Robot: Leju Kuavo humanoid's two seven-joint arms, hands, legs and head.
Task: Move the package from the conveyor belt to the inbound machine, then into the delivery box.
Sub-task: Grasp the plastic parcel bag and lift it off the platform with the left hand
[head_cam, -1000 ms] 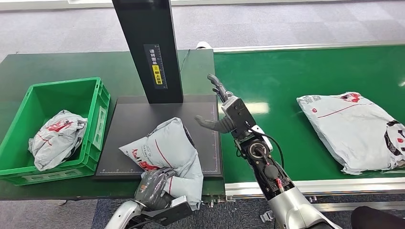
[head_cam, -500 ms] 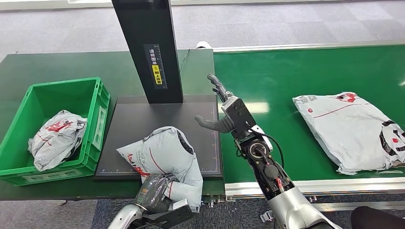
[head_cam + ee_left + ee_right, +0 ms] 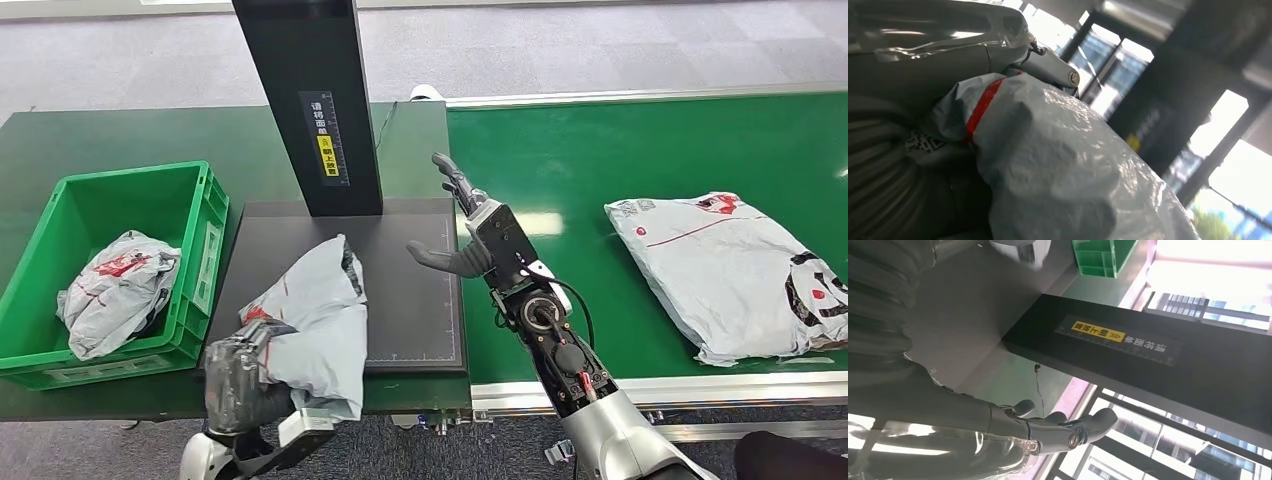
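My left hand (image 3: 243, 383) grips the near end of a grey package with red print (image 3: 312, 318), lifted and hanging over the front left part of the black inbound machine plate (image 3: 405, 300). In the left wrist view the same package (image 3: 1063, 170) bulges out of my left hand (image 3: 893, 165). My right hand (image 3: 462, 225) hovers open over the plate's right edge, fingers spread, holding nothing; it appears as well in the right wrist view (image 3: 1013, 425). The green delivery box (image 3: 60, 355) stands left of the plate with a grey package (image 3: 115, 285) inside.
The machine's black column (image 3: 310, 100) rises at the back of the plate. Another grey package (image 3: 735, 275) lies on the green conveyor belt (image 3: 600, 170) to the right. A steel rail (image 3: 700, 385) edges the belt's front.
My left hand has swung left and lifted the gripped package off the plate's middle toward the box side. The package on the belt has drifted slightly left. My right hand has held still.
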